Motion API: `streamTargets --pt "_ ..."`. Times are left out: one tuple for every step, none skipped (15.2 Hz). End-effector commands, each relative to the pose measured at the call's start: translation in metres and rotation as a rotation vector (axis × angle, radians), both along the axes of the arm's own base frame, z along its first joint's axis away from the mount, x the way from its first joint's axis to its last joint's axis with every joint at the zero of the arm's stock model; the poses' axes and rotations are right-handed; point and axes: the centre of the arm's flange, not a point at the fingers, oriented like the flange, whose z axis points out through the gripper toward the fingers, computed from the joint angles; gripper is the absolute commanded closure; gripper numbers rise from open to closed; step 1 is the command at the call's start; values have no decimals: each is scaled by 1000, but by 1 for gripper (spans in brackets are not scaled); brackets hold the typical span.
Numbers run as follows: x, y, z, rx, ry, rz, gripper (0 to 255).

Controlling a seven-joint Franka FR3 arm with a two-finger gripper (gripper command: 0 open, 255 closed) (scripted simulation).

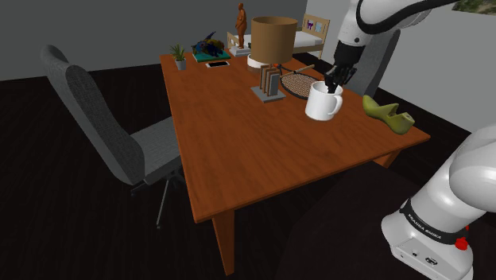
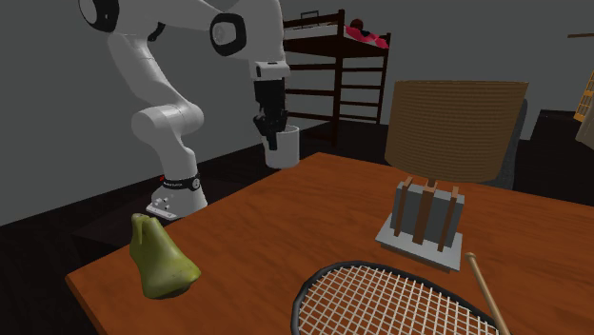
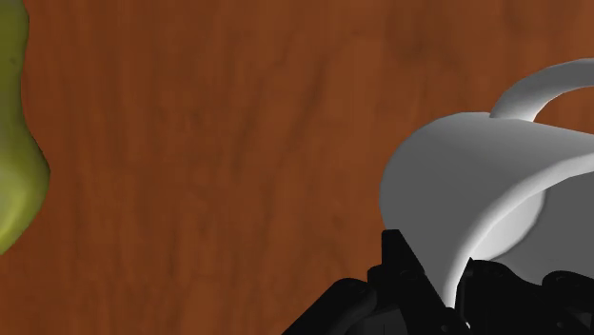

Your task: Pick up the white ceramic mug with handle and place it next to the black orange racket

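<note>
A white mug (image 1: 323, 102) with a handle hangs a little above the brown wooden table (image 1: 238, 151), slightly tilted. My black gripper (image 1: 333, 80) is shut on its rim from above, one finger inside the mug and one outside. In the second exterior view the gripper (image 2: 273, 128) holds the mug (image 2: 283, 147) over the table's far edge. In the wrist view the fingers (image 3: 419, 285) clasp the mug's wall (image 3: 476, 190). The black and orange racket (image 1: 298, 83) lies flat on the table just beyond the mug toward the lamp; its strung head (image 2: 390, 300) is close in the second exterior view.
An olive green shoe-shaped object (image 1: 388, 114) lies near the table's edge, close to the mug. A lamp with a brown shade (image 1: 274, 40) and a small rack of coasters (image 1: 269, 83) stand beside the racket. A grey office chair (image 1: 103, 135) stands at the shoulder view's left.
</note>
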Motion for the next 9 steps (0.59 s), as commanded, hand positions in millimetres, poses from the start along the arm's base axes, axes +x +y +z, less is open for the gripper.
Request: streamTargets --pt "1 0 10 0 0 0 255" --pt "1 0 15 0 0 0 255" --pt "1 0 20 0 0 0 255" --pt "1 0 26 0 0 0 255" --pt "1 0 31 0 0 0 255" --pt "1 0 36 0 0 0 255" --pt "1 0 41 0 0 0 255" --pt "1 0 47 0 0 0 255" --pt "1 0 52 0 0 0 255"
